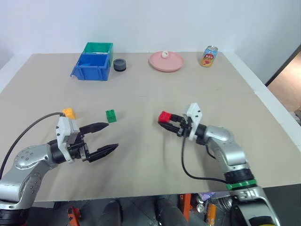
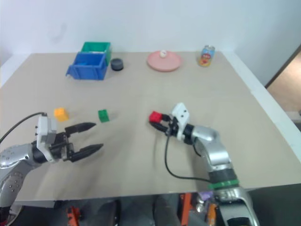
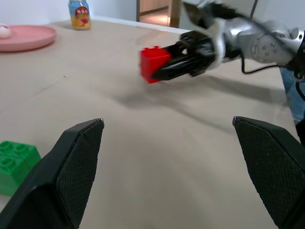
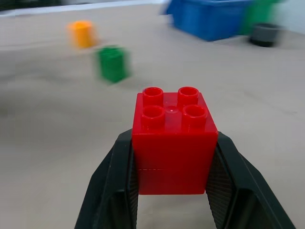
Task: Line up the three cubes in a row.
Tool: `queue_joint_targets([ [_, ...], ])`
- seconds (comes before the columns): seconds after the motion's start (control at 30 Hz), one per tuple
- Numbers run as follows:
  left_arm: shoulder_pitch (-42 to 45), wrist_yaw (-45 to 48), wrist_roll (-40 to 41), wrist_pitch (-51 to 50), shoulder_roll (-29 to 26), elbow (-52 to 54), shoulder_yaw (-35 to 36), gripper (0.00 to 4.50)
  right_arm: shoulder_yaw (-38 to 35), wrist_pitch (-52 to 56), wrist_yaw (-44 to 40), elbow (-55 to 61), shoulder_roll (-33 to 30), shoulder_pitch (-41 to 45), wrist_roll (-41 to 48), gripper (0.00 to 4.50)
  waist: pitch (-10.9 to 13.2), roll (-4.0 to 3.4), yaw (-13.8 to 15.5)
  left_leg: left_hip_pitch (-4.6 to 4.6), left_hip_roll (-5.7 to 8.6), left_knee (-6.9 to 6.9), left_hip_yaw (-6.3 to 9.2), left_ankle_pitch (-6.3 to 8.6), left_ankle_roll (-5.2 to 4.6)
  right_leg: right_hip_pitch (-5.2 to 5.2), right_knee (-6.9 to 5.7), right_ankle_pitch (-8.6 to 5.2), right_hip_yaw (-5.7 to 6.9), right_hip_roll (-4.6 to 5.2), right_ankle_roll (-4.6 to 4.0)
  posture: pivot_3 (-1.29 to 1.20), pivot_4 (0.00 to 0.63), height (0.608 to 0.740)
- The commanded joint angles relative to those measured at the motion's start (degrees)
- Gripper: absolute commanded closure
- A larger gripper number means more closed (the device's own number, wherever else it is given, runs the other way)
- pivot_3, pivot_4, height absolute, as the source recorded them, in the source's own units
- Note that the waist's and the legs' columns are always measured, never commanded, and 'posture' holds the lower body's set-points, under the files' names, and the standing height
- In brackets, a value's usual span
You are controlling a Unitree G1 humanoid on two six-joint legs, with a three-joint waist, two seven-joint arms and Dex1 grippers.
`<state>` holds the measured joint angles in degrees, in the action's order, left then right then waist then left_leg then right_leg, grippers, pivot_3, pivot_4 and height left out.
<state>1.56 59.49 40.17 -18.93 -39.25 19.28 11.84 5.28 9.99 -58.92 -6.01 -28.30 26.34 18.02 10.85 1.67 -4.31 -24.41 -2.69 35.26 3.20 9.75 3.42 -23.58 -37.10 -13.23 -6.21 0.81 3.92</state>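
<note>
My right gripper (image 1: 166, 123) is shut on the red cube (image 1: 164, 116), which hangs a little above the table (image 1: 141, 84) near its middle; the right wrist view shows the red cube (image 4: 173, 138) studs up between the two fingers (image 4: 110, 191). The green cube (image 1: 111, 115) sits on the table to its left, and the yellow-orange cube (image 1: 69, 113) further left. My left gripper (image 1: 110, 138) stands open and empty, just in front of the green cube (image 3: 14, 164) and pointing toward the red cube (image 3: 153, 63).
At the back of the table stand a blue bin (image 1: 91, 67) with a green bin (image 1: 98, 47) behind it, a small dark round object (image 1: 119, 65), a pink plate (image 1: 166, 61) with a small white thing on it, and a drink can (image 1: 209, 56).
</note>
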Motion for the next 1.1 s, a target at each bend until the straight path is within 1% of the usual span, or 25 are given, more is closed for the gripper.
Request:
queue_joint_targets([
  [0.03,0.37,1.85,1.95,-0.53,-0.89,0.76,1.23,0.0,0.65,-0.76,-7.65,3.18,-2.08,-0.1,3.11,3.22,0.0,0.0,-0.05,0.01,0.0,0.0,0.0,0.0,0.0,0.0,0.0,0.0,0.0,0.0,0.0,0.0,0.15,0.736],
  [0.23,-0.28,4.14,2.27,-1.09,-1.95,0.45,1.61,0.0,2.97,-8.0,-14.38,-1.24,-4.21,0.6,-0.13,3.22,0.0,0.0,-0.1,0.05,-0.03,0.0,-0.01,0.0,0.0,0.01,-0.01,0.01,0.0,-0.04,-0.02,0.0,0.15,0.736],
  [0.37,-0.45,5.03,2.25,-1.3,-2.72,0.15,2.02,0.0,3.25,-9.35,-17.36,-4.03,-4.84,1.73,-0.18,3.22,0.0,0.0,-0.06,0.05,-0.03,0.01,-0.02,0.0,0.0,0.01,-0.01,0.01,0.0,-0.03,-0.02,0.0,0.15,0.736],
  [0.63,0.54,5.77,1.82,-1.21,-3.11,-1.13,1.87,0.0,3.03,-11.58,-19.48,-9.18,-4.92,4.24,-0.92,3.22,0.0,0.0,-0.06,0.05,-0.03,0.01,-0.01,0.0,0.0,0.02,-0.01,0.01,0.0,-0.04,-0.02,0.0,0.15,0.736],
  [0.77,0.95,6.08,1.58,-0.96,-3.1,-1.53,1.53,0.0,3.56,-12.01,-20.07,-9.03,-4.88,3.51,-1.45,3.22,0.0,0.0,-0.03,0.05,-0.03,0.0,-0.02,0.0,0.01,0.01,-0.01,0.01,0.0,-0.04,-0.02,0.0,0.15,0.736],
  [1.1,1.65,6.42,1.46,-1.09,-3.15,-2.13,1.85,0.0,4.58,-17.13,-21.17,-13.53,-4.97,1.93,-4.9,3.22,0.0,0.0,-0.04,0.06,-0.03,0.01,-0.02,0.0,0.01,0.01,-0.02,0.01,0.0,-0.04,-0.02,0.0,0.15,0.736],
])
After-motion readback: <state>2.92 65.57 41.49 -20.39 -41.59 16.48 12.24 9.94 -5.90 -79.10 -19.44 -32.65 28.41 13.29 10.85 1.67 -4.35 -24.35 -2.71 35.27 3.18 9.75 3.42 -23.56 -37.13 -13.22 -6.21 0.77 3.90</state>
